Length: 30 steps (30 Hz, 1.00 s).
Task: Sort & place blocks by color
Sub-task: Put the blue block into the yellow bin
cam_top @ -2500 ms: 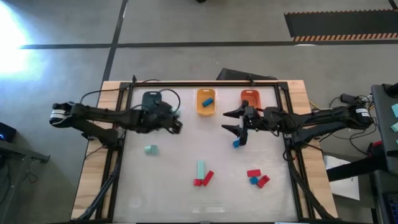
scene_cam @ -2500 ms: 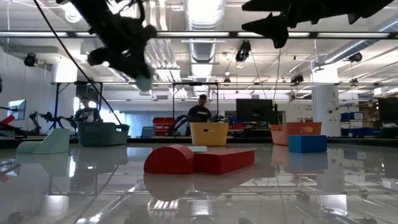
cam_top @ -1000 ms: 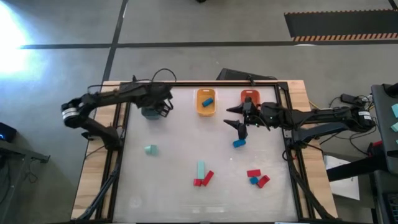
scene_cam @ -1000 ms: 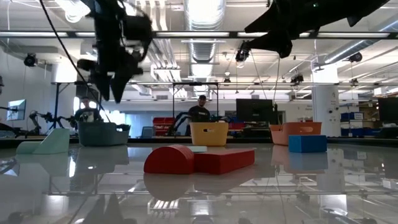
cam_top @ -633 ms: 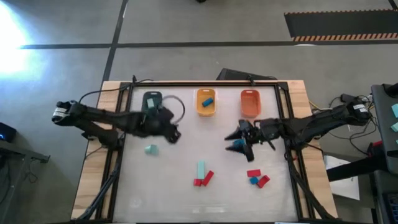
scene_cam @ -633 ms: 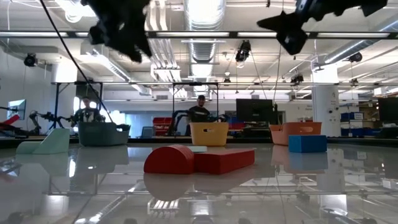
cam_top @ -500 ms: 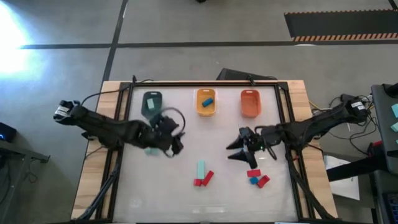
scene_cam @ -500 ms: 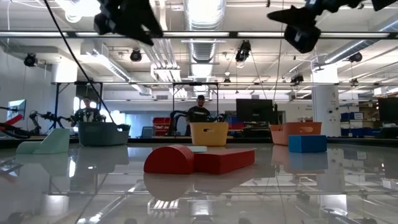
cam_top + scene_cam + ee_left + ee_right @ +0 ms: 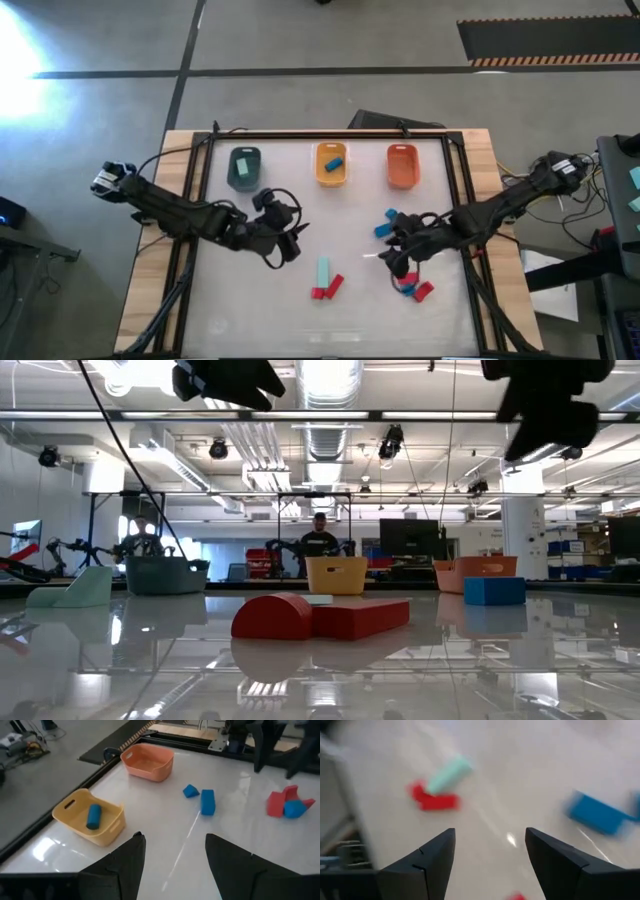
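The blocks lie loose on the white table. A mint bar (image 9: 322, 270) lies beside two red blocks (image 9: 327, 289). Two blue blocks (image 9: 384, 223) lie at centre right, and a red and blue cluster (image 9: 416, 290) sits near the right edge. Another blue block (image 9: 335, 160) lies in the yellow-orange tray (image 9: 331, 176). My left gripper (image 9: 290, 248) hovers open left of the mint bar and holds nothing. My right gripper (image 9: 392, 264) hovers open beside the red and blue cluster. The low view shows a mint wedge (image 9: 75, 588) at the left; in the high view my left arm covers it.
The dark teal tray (image 9: 243, 167), the yellow-orange tray and the orange-red tray (image 9: 401, 165) stand in a row along the far edge. A black frame (image 9: 455, 200) borders the table. Open table surface lies near the front edge. A person (image 9: 320, 538) stands far behind the table.
My left gripper has swung from over the dark teal tray toward the near edge and the right, to the middle of the table. My right gripper has travelled from beside the orange-red tray toward the near edge, to the red and blue cluster. A mint block has moved from my left gripper into the dark teal tray.
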Available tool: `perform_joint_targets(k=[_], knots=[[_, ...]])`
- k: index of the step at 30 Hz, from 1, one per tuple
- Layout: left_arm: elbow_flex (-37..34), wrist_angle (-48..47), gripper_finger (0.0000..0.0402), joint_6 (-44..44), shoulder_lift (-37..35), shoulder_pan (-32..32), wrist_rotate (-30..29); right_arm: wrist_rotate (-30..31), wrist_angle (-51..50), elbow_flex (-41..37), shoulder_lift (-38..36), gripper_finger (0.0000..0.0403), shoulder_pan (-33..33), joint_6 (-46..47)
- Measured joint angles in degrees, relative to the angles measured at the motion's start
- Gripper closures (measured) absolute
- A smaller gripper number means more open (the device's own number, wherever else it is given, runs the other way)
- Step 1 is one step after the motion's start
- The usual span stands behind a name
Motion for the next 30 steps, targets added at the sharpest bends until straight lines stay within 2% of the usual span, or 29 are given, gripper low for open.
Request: perform_joint_targets(k=[4,9,12,16,23,26,30], knots=[[0.0,-0.5,0.021,4.3,-0.5,0.0,0.0,-0.2,-16.4,7.0,5.8,0.0172,0.0,5.4],[-0.6,-1.9,0.021,5.2,-0.6,0.0,0.0,-2.2,-27.5,13.0,12.4,0.0172,0.0,7.2],[-2.0,-1.8,0.021,5.4,-0.6,0.0,0.0,-3.8,-30.1,15.2,15.4,0.0172,-0.6,7.1],[-3.1,-2.4,0.021,7.1,-0.9,0.0,0.1,-5.4,-30.4,15.5,17.5,0.0172,-0.9,1.5],[-3.0,-2.5,0.021,9.6,-1.4,0.0,0.1,-5.6,-30.4,12.2,17.8,0.0172,-4.7,-1.2],[-3.0,-2.4,0.021,11.8,-1.6,0.0,0.1,-4.7,-29.0,10.5,17.8,0.0172,-6.8,-10.2],[-2.6,-2.1,0.021,14.5,-1.6,0.0,0.2,-3.7,-25.0,6.9,18.0,0.0172,-8.6,-32.6]])
